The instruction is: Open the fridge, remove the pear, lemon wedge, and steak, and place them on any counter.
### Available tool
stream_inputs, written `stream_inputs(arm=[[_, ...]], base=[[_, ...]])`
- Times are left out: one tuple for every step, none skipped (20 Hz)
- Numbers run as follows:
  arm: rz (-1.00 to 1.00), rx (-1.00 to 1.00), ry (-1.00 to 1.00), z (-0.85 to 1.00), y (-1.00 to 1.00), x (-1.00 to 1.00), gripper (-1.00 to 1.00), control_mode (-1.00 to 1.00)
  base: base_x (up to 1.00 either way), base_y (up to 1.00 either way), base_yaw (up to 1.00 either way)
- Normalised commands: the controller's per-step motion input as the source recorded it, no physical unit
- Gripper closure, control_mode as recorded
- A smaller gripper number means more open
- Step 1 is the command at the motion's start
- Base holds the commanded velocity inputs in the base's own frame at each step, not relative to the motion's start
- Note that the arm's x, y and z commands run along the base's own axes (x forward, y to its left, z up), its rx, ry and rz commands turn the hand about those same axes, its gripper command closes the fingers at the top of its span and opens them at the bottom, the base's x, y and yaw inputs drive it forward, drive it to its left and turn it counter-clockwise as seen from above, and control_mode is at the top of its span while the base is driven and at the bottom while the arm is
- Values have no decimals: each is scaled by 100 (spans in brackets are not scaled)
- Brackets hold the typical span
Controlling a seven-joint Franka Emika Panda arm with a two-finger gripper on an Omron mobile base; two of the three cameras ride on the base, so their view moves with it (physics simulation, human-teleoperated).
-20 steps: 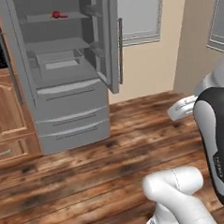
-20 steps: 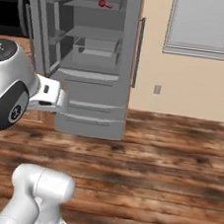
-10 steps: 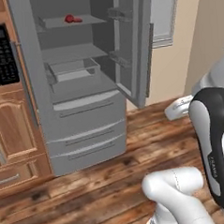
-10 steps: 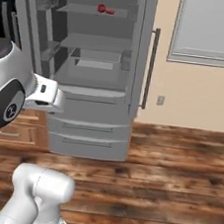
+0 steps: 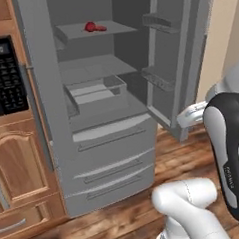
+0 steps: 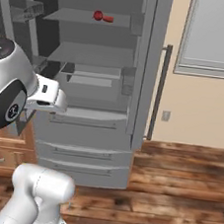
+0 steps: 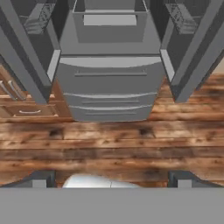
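The grey fridge (image 5: 108, 142) stands right in front with both doors swung open, also seen as fridge (image 6: 87, 131) and fridge (image 7: 109, 83). On its upper shelf lies the small red steak (image 5: 93, 27), steak (image 6: 102, 17). The pear is the round red thing beside it, the lemon wedge is hidden or out of view, and no counter is in view. In the hand view my gripper (image 7: 112, 180) is open with nothing between its fingers, hanging over the wood floor and aimed at the fridge's lower drawers. It is well short of the shelves.
The open right door (image 5: 187, 52) juts toward my arm, and the left door (image 5: 39, 81) stands edge-on beside a black microwave (image 5: 4, 78) set in wooden cabinets (image 5: 19, 167). A shallow bin (image 5: 95, 93) sits mid-fridge. A window (image 6: 217, 37) is on the right wall.
The whole picture has shifted: the base has driven closer to the fridge, which now looms larger. The steak stays on its shelf and the gripper stays open.
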Motion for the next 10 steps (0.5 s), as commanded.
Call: stream_inputs(arm=[[0,0,0,0,0,0,-100,100],[0,0,0,0,0,0,-100,100],[0,0,0,0,0,0,-100,100],[0,0,0,0,0,0,-100,100],[0,0,0,0,0,0,-100,100],[0,0,0,0,0,0,-100,100],[0,0,0,0,0,0,-100,100],[0,0,0,0,0,0,-100,100],[0,0,0,0,0,0,-100,100],[0,0,0,0,0,0,-100,100]], base=[[100,12,0],[100,34,0],[100,24,0],[100,12,0],[100,0,0],[100,18,0],[100,31,0],[100,39,0],[100,29,0],[100,42,0]])
